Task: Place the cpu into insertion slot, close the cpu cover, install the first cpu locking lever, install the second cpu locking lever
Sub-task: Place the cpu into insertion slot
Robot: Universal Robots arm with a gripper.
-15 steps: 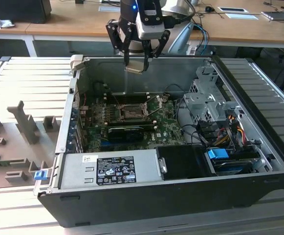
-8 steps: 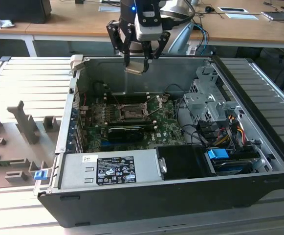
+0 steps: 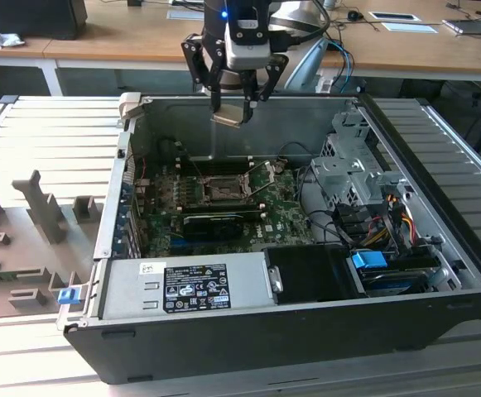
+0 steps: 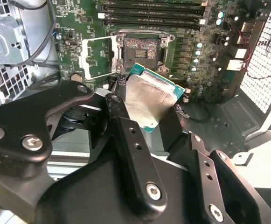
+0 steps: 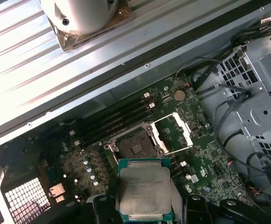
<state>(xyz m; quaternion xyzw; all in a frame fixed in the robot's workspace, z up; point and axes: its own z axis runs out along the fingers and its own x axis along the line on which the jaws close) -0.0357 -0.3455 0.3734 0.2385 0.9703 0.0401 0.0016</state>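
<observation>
Silvery-grey cpu [image 5: 142, 189] with green edging, green motherboard [image 3: 283, 217], dark-centred insertion slot [image 5: 136, 148] with silvery rim, black fingers [image 4: 133, 144], black computer case [image 3: 306, 331] with grey inner walls, grey ribbed worktop [image 3: 50, 132], blue plastic part [image 3: 370, 260]

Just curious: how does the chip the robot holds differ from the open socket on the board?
The cpu has a silvery face; the insertion slot has a dark centre. The cpu hangs in the gripper, off the motherboard; the insertion slot sits on it. Both are square.
</observation>
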